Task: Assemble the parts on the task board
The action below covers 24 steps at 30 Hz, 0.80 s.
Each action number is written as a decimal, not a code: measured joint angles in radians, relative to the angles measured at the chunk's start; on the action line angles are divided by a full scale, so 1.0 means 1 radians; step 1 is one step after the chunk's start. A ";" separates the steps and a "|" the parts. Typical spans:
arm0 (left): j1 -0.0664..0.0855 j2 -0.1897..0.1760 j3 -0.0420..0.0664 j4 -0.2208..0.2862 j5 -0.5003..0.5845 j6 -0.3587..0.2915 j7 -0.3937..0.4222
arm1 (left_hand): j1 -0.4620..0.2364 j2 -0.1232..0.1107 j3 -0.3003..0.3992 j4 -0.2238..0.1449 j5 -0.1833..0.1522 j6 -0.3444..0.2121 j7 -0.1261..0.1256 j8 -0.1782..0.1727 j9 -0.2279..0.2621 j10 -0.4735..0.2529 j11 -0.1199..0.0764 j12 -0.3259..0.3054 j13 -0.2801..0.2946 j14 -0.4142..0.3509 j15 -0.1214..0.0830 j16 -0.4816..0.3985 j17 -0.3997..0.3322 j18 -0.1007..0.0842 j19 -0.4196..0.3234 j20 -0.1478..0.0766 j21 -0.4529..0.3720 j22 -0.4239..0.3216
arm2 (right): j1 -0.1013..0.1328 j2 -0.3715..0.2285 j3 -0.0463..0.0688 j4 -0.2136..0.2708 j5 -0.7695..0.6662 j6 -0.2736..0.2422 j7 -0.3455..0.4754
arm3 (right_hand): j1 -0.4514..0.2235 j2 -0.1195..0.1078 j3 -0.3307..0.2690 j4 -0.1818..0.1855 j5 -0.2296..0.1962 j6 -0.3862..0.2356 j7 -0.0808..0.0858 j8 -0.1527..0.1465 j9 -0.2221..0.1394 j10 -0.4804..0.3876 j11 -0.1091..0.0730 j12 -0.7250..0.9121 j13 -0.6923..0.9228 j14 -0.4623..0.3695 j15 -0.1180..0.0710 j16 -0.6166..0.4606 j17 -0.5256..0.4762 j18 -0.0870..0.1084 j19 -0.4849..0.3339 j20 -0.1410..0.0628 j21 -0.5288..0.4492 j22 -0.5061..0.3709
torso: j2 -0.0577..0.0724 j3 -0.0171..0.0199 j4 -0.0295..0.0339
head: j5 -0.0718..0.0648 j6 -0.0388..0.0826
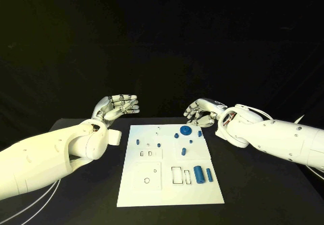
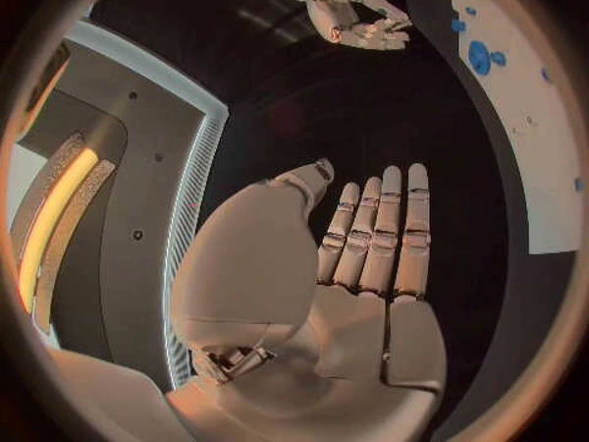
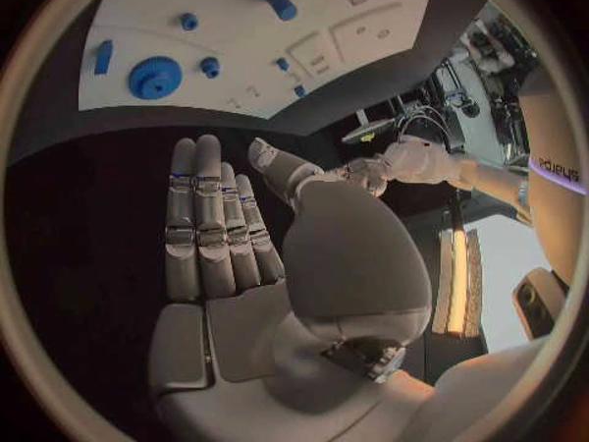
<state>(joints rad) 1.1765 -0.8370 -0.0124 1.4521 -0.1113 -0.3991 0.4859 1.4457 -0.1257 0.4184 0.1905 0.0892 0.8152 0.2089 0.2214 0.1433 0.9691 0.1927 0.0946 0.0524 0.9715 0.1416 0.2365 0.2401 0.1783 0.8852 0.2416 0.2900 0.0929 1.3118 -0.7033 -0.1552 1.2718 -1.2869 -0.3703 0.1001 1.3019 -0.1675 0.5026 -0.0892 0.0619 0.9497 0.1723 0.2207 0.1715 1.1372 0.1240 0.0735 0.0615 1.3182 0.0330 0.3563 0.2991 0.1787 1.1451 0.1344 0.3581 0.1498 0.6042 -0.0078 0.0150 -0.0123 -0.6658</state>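
Both hands are hovering released, fingers straight and holding nothing: the left hand (image 1: 118,107) off the task board's (image 1: 152,187) far left corner, the right hand (image 1: 201,114) over its far right edge. The blue parts (image 1: 198,174) are lying on the board, mid-counter (image 1: 270,197).

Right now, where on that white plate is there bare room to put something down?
The near edge of the task board, below its outlined slots, is bare. So is the black table beside it. The board's far half is crowded with small blue parts, and the blue cylinder sits by the right edge.

A black table (image 1: 270,187) stands before a dark backdrop (image 1: 162,47).
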 measured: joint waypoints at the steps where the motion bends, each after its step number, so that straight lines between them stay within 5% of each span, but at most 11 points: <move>1: 0.000 -0.007 0.000 0.011 -0.001 0.002 -0.002 | -0.007 -0.007 0.000 0.000 0.000 0.000 0.000 0.000 0.001 0.000 0.000 0.000 0.000 0.005 -0.003 0.000 0.003 0.000 0.004 0.004 0.000 0.001 | 0.002 0.004 0.000 -0.002 -0.028 0.004 -0.012 | 0.000 0.000 0.000 0.000 0.000 0.008 -0.008 0.000 0.005 0.009 -0.009 0.000 0.001 0.023 -0.008 0.031 0.037 0.000 0.027 -0.011 0.032 0.020 | 0.004 0.0000 0.0005 | -0.001 0.001; 3: 0.002 -0.025 0.002 0.042 -0.004 0.007 -0.007 | -0.010 -0.010 0.000 0.000 0.000 0.000 0.000 0.000 0.006 0.000 0.000 0.000 0.000 0.006 -0.004 0.008 0.006 0.000 0.035 0.003 0.000 0.004 | 0.006 0.014 0.000 -0.007 -0.089 0.015 -0.039 | 0.000 0.000 0.000 0.001 0.000 0.015 -0.015 0.000 0.014 0.015 -0.015 0.000 0.007 0.071 -0.026 0.111 0.119 0.000 0.060 -0.033 0.098 0.061 | 0.014 0.0000 0.0021 | -0.003 0.005; 6: 0.005 -0.048 0.005 0.083 -0.007 0.013 -0.011 | -0.010 -0.010 0.000 0.000 0.000 0.000 0.000 0.000 0.006 0.000 0.000 0.000 0.000 0.006 -0.004 0.008 0.007 0.000 0.035 0.003 0.000 0.004 | 0.010 0.028 0.000 -0.014 -0.151 0.033 -0.068 | -0.022 -0.022 -0.006 0.013 0.000 0.021 -0.021 0.000 0.024 0.024 -0.022 0.000 0.013 0.119 -0.031 0.206 0.201 0.000 0.098 -0.043 0.156 0.098 | 0.029 -0.0003 0.0049 | -0.007 0.010; 8: 0.007 -0.059 0.008 0.105 -0.008 0.016 -0.013 | -0.010 -0.010 0.000 0.000 0.000 0.000 0.000 0.000 0.006 0.000 0.000 0.000 0.000 0.006 -0.004 0.008 0.007 0.000 0.035 0.003 0.000 0.005 | 0.012 0.034 0.000 -0.019 -0.175 0.046 -0.080 | -0.019 -0.034 0.003 0.023 0.000 0.022 -0.022 -0.001 0.042 0.024 -0.022 0.000 0.022 0.134 -0.026 0.358 0.352 -0.001 0.111 -0.045 0.245 0.181 | 0.038 -0.0009 0.0070 | -0.009 0.013; 11: 0.009 -0.069 0.012 0.131 -0.010 0.019 -0.014 | -0.010 -0.010 0.000 0.000 0.000 0.000 0.000 0.000 0.006 0.000 0.000 -0.011 0.000 0.006 -0.004 0.008 0.008 0.000 0.035 0.003 0.001 0.005 | 0.013 0.047 0.000 -0.030 -0.203 0.064 -0.095 | -0.012 -0.041 0.013 0.032 0.000 0.022 -0.022 -0.009 0.063 0.022 -0.024 0.000 0.030 0.135 -0.025 0.617 0.606 -0.004 0.165 -0.045 0.473 0.473 | 0.051 -0.0019 0.0107 | -0.012 0.017; 12: 0.009 -0.073 0.013 0.139 -0.010 0.019 -0.015 | -0.010 -0.010 0.000 0.000 0.000 0.000 0.000 0.000 0.006 0.000 0.000 -0.011 0.000 0.006 -0.004 0.007 0.008 0.000 0.035 0.003 0.007 0.005 | 0.013 0.050 0.000 -0.033 -0.209 0.068 -0.098 | -0.012 -0.041 0.016 0.035 0.000 0.022 -0.022 -0.010 0.070 0.021 -0.024 0.000 0.032 0.138 -0.023 0.677 0.654 -0.028 0.175 -0.042 0.530 0.529 | 0.055 -0.0021 0.0119 | -0.013 0.017; 24: 0.019 -0.091 0.022 0.191 -0.012 0.024 -0.017 | -0.010 -0.010 0.000 0.000 0.000 0.000 0.000 0.000 0.006 0.000 0.000 -0.012 0.000 -0.002 0.003 0.007 0.013 0.000 0.035 0.003 0.008 0.005 | 0.014 0.086 0.000 -0.063 -0.243 0.097 -0.115 | -0.012 -0.041 0.012 0.043 0.000 0.017 -0.017 -0.026 0.096 0.005 -0.023 0.000 0.043 0.141 -0.019 0.869 0.820 -0.049 0.193 -0.034 0.745 0.776 | 0.097 -0.0051 0.0268 | -0.023 0.028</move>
<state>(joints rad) 1.1952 -0.9277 0.0100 1.6435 -0.1231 -0.3753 0.4691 1.4355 -0.1361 0.4185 0.1902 0.0892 0.8153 0.2090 0.2214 0.1489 0.9692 0.1930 0.0831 0.0524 0.9696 0.1449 0.2438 0.2530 0.1781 0.9204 0.2448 0.2979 0.0983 1.3258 -0.6169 -0.1549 1.2090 -1.5300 -0.2730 -0.0152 1.2899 -0.2082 0.5149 -0.0460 0.0619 0.9667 0.1550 0.1948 0.2678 1.1418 0.1008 0.0733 0.1049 1.4597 0.0142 1.2248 1.1190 0.1300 1.3384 0.1000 1.1035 0.9259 0.7016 -0.0128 0.0418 -0.0355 -0.6378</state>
